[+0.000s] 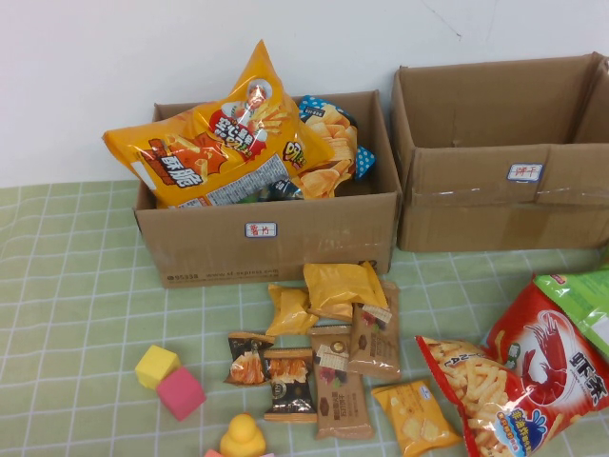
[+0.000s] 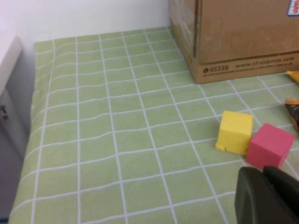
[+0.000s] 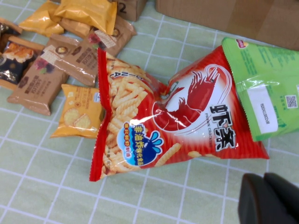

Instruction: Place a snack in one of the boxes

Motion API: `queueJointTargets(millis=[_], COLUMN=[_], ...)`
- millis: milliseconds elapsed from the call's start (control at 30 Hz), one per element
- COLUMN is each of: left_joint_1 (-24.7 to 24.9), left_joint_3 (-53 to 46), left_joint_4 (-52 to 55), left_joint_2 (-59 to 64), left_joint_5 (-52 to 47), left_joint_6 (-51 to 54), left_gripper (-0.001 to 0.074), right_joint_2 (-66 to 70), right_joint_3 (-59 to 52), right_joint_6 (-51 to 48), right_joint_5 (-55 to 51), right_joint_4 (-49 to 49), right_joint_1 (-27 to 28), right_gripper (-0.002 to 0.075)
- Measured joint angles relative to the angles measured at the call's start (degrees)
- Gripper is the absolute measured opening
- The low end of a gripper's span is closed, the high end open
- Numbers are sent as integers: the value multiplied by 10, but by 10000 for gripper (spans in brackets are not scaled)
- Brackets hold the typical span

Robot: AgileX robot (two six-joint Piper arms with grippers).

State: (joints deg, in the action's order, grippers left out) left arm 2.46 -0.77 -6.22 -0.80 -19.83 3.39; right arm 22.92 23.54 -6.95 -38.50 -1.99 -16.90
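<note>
Risk: slippery red prawn-cracker bag lying below pressed-together right gripper; left gripper likewise pressed together; overfilled left brown cardboard box, 11 o'clock, spilling.

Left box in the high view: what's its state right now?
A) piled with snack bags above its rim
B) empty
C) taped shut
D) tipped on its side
A: the left box stands upright and open, with a big orange chip bag and other snack bags heaped above its rim, while the right box beside it shows no bags.
</note>
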Motion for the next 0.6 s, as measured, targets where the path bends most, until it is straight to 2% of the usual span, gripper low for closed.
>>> queueJointTargets(millis=[600], left_joint_1=[17], left_joint_3=[2], left_joint_4=[47], left_joint_2=[0], left_joint_5=[-9], left_joint_6=[-90], left_gripper=[-2], right_joint_2=[0], right_joint_3=[0], right_joint_6=[0], right_joint_5=[0], right_joint_4=[-9], right_joint_1=[0], right_gripper=[-2])
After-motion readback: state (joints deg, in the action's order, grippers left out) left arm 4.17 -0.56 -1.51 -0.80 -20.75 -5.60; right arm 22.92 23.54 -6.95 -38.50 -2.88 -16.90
